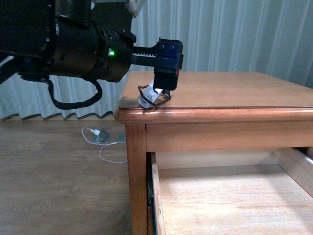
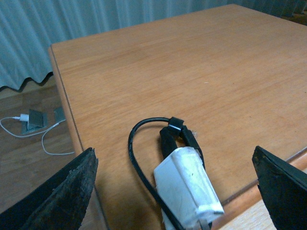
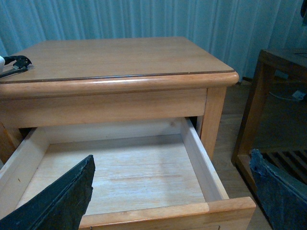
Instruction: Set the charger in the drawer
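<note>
The charger [image 2: 184,187] lies on the table [image 2: 192,62] right under the left gripper [image 2: 173,151], between its wide-spread fingers, at the top's corner by the front edge. Below that gripper, past the table's rounded rim, the drawer [image 3: 199,160] stands pulled out, with the right gripper [image 3: 172,155], also spread open, hovering before it; a second charger [image 2: 33,119] lies on the floor out beyond one left finger. The charger's long axis runs crosswise to the line between the fingers, with the white block toward the wrist and the black cable loop pointing away over the table.
</note>
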Controlling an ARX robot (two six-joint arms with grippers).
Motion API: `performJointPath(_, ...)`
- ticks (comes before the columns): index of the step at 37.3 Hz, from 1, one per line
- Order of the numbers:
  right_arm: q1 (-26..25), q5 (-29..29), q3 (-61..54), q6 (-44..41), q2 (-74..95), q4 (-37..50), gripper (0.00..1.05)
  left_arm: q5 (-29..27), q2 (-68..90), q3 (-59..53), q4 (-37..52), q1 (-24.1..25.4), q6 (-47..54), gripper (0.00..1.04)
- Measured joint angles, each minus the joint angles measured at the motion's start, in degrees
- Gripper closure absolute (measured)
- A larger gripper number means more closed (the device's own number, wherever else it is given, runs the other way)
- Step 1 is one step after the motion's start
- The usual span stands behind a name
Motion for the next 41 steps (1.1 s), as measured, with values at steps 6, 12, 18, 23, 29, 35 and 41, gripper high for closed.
performJointPath(6, 0.0, 0.0, 0.0, 0.0, 0.0, 0.0, 0.09, -0.6, 5.4, 5.2, -2.1, -0.1, 0.3, 0.06)
performJointPath(12, 0.0, 0.0, 0.0, 0.0, 0.0, 0.0, 0.09, 1.4, 9.2, 7.8, -4.1, -0.3, 1.1, 0.06)
performJointPath(18, 0.0, 0.0, 0.0, 0.0, 0.0, 0.0, 0.09, 1.6, 11.0, 9.1, -5.2, -0.7, 2.7, 0.13)
performJointPath(23, 0.0, 0.0, 0.0, 0.0, 0.0, 0.0, 0.09, 1.4, 11.0, 9.2, -5.4, -0.8, 3.2, 0.31)
performJointPath(29, 0.0, 0.0, 0.0, 0.0, 0.0, 0.0, 0.09, 1.4, 10.9, 9.0, -5.2, -0.9, 3.5, 0.54)
performJointPath(35, 0.0, 0.0, 0.0, 0.0, 0.0, 0.0, 0.09, 4.3, 7.1, 4.8, -4.1, -1.7, 4.4, 0.77)
performJointPath(41, 0.0, 0.0, 0.0, 0.0, 0.0, 0.0, 0.09, 8.7, 0.9, -1.9, -3.7, -4.5, 6.6, 0.81)
